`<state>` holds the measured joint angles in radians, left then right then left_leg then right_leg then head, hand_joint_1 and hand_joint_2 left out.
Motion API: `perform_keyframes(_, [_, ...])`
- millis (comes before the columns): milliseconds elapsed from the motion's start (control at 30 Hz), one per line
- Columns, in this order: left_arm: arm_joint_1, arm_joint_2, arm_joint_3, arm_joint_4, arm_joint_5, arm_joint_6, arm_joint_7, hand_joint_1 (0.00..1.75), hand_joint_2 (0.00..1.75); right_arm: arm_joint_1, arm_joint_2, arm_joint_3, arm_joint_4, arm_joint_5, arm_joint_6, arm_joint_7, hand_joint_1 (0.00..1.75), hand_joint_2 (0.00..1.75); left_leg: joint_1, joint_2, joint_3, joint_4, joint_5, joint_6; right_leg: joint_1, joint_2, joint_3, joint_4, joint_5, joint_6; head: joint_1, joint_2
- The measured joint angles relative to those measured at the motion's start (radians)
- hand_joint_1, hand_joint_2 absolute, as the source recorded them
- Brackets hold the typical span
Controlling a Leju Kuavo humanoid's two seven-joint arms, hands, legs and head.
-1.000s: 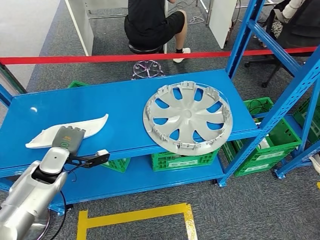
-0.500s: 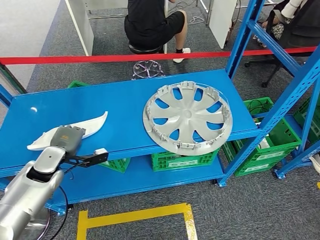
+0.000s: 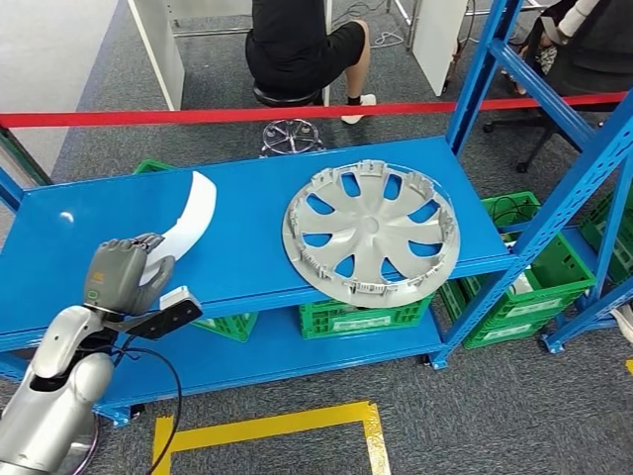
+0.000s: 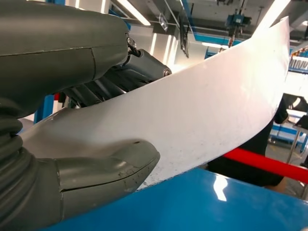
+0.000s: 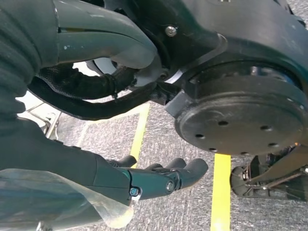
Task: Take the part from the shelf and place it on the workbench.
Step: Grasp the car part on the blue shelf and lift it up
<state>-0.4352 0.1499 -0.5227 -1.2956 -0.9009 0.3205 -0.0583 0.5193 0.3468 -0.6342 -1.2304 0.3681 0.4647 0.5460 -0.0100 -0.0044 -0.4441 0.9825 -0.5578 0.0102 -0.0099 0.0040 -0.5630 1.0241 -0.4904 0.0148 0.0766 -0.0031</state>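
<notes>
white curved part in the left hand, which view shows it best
The head view: the white curved part appears whole, one end in the left hand, the other raised over the blue shelf. The left wrist view shows a close stretch of it between the thumb and the fingers. The right wrist view looks at the floor.

The part [image 3: 188,220] is a long, curved white plastic trim piece, smooth and slightly glossy. Its near end is gripped in the left hand [image 3: 123,274], thumb on one face and fingers on the other. Its far end is tilted up off the blue shelf [image 3: 246,213], curving to a blunt tip.
</notes>
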Motion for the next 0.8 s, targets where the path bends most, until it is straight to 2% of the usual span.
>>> perform_keyframes(233, [0.024, 0.007, 0.019, -0.059, 0.001, 0.000, -0.001, 1.75, 1.75, 0.009, 0.000, 0.024, -0.011, 0.000, 0.000, 0.000, 0.00, 1.75, 0.000, 0.000, 0.000, 0.000, 0.000, 0.000, 0.000, 0.000, 0.000, 0.000, 0.000, 0.000, 0.000, 0.000])
perform_keyframes(600, [0.032, 0.009, 0.022, -0.080, 0.005, 0.001, -0.005, 1.75, 1.75, 0.010, 0.000, 0.028, -0.016, 0.000, 0.000, 0.000, 0.00, 1.75, 0.000, 0.000, 0.000, 0.000, 0.000, 0.000, 0.000, 0.000, 0.000, 0.000, 0.000, 0.000, 0.000, 0.000])
perform_keyframes(667, [0.040, 0.009, 0.025, -0.088, 0.033, 0.006, -0.027, 1.75, 1.75, 0.010, 0.000, 0.030, -0.016, 0.000, 0.001, -0.002, 0.00, 1.75, 0.000, 0.000, 0.000, 0.000, 0.000, 0.000, 0.000, 0.000, 0.000, 0.000, 0.000, 0.000, 0.000, 0.000])
perform_keyframes(800, [0.095, 0.011, 0.046, -0.161, 0.165, 0.010, -0.103, 1.75, 1.75, 0.013, 0.001, 0.034, -0.016, -0.001, -0.020, -0.025, 0.00, 1.75, -0.003, 0.000, -0.003, 0.009, -0.003, 0.006, -0.004, 0.001, 0.000, -0.004, 0.005, 0.007, 0.000, 0.000])
